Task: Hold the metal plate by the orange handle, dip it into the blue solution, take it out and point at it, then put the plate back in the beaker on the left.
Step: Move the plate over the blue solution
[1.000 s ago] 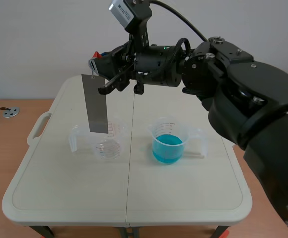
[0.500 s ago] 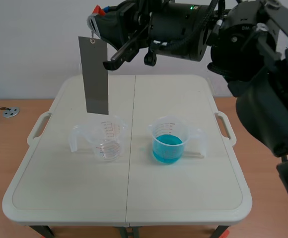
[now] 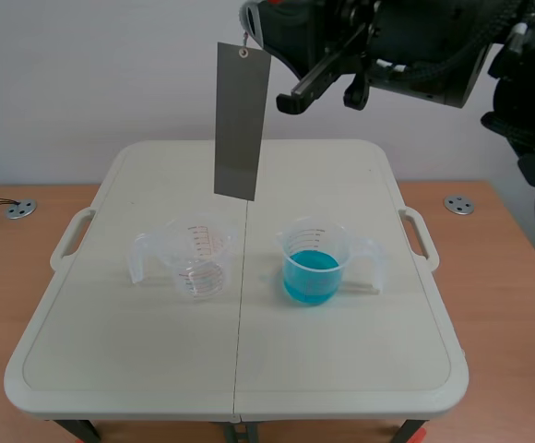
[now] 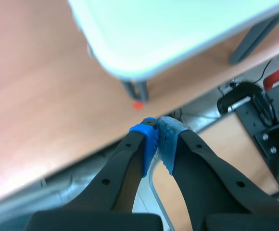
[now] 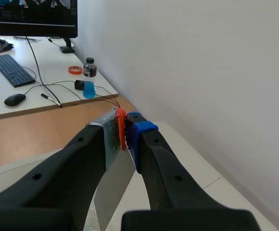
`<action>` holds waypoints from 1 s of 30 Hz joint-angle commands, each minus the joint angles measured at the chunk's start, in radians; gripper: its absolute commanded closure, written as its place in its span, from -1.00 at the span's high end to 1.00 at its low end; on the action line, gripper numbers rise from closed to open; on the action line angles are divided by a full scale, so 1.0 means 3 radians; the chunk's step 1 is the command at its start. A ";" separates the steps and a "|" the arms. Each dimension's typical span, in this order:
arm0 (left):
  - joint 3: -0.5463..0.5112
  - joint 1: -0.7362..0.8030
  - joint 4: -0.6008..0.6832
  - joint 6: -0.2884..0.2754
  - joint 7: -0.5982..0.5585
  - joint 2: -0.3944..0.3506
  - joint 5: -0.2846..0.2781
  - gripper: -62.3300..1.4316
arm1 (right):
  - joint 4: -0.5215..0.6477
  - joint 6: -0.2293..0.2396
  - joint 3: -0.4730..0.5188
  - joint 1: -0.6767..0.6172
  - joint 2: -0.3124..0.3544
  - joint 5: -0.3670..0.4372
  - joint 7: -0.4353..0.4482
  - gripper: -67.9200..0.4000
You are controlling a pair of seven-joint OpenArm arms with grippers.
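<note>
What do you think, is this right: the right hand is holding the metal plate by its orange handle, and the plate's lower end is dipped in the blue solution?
Not quite. The right hand does hold the metal plate by its orange handle, but the lower end is not in the blue solution. The scene view shows the plate hanging in the air, clear of the liquid.

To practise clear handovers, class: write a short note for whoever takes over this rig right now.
Right gripper: shut on the orange handle; the metal plate hangs high over the table, clear of both beakers.
Left gripper: shut on nothing, off the table.
Empty beaker on the left, blue solution on the right.
Done: plate gripped and lifted. Left, it seems: dip, withdraw, point, return to the left beaker.
</note>
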 commanded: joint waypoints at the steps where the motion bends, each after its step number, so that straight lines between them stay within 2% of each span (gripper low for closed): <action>1: 0.0017 -0.0158 0.0029 -0.0084 -0.0045 -0.0031 -0.0011 -0.91 | 0.0061 0.0024 0.0062 0.0038 0.0090 0.0126 0.0038 -0.95; 5: 0.0018 -0.0468 0.0031 -0.0357 -0.0046 -0.0154 -0.0019 -0.91 | 0.0062 0.0024 0.0193 -0.0017 0.0270 0.0286 0.0041 -0.95; 11: 0.0024 -0.0989 0.0033 -0.0965 -0.0047 -0.0343 -0.0128 -0.91 | 0.0062 0.0024 0.0374 -0.0113 0.0547 0.0553 0.0055 -0.95; 17: 0.0076 -0.1486 0.0048 -0.1433 -0.0043 -0.0367 -0.0161 -0.91 | 0.0065 0.0024 0.0520 -0.0219 0.0730 0.0746 0.0062 -0.95; 20: 0.0251 -0.1719 0.0048 -0.1456 -0.0022 -0.0366 -0.0159 -0.91 | 0.0065 0.0024 0.0575 -0.0264 0.0785 0.0793 0.0062 -0.95; 25: 0.0774 -0.2258 0.0048 -0.1456 0.0258 -0.0320 -0.0145 -0.91 | 0.0065 0.0024 0.0595 -0.0298 0.0811 0.0790 0.0061 -0.95; 30: 0.1293 -0.2808 0.0048 -0.1456 0.0546 -0.0135 -0.0142 -0.91 | 0.0065 0.0024 0.0594 -0.0298 0.0811 0.0791 0.0062 -0.95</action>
